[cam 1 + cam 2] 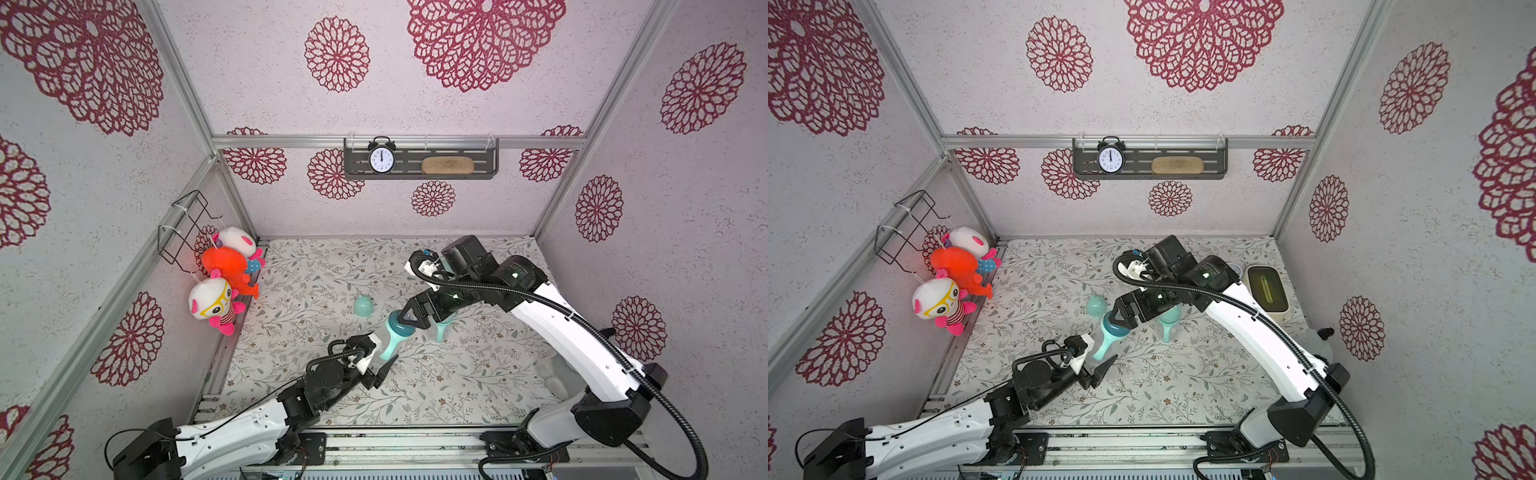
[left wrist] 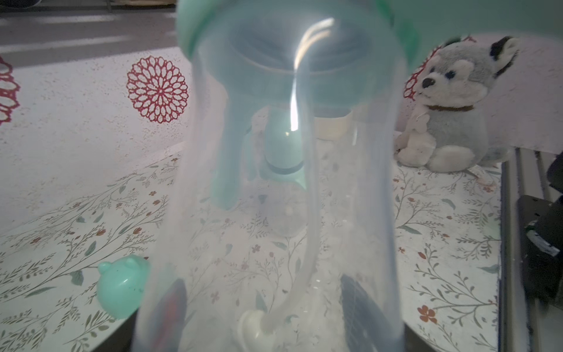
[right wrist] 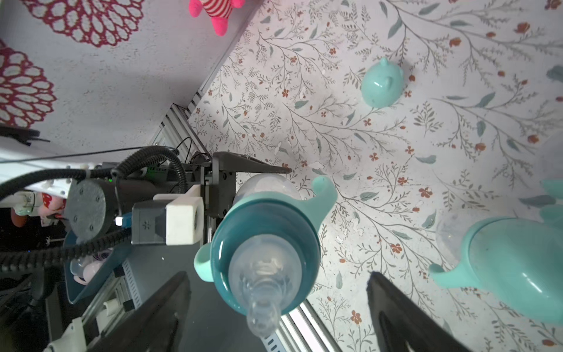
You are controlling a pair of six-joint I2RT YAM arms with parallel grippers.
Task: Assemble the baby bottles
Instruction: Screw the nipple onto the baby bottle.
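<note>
Down low, the left pincer, clamped on the clear lower part of a baby bottle and holding it tilted, top end toward the right pincer. That right pincer wide apart, one black finger on each side of the teal collar, touching nothing. Soft see-through nipple poking out of the collar, mint handles curling off both sides. Collar seemingly seated, so probably only the lid missing here. Farther out, a loose eared cap lying alone on the flowery tabletop, near but apart. Just beside, a second bottle with its cap on.

Looks empty, so light. Smooth hard plastic, likely slippery, so squeeze firm but not too hard. Nipple squashy: best not to pinch it. Good spots to grab: the round clear body, or the stiff collar for turning. For the cap, grab across the smooth dome, away from the little ears, then push straight down over the nipple.
</note>
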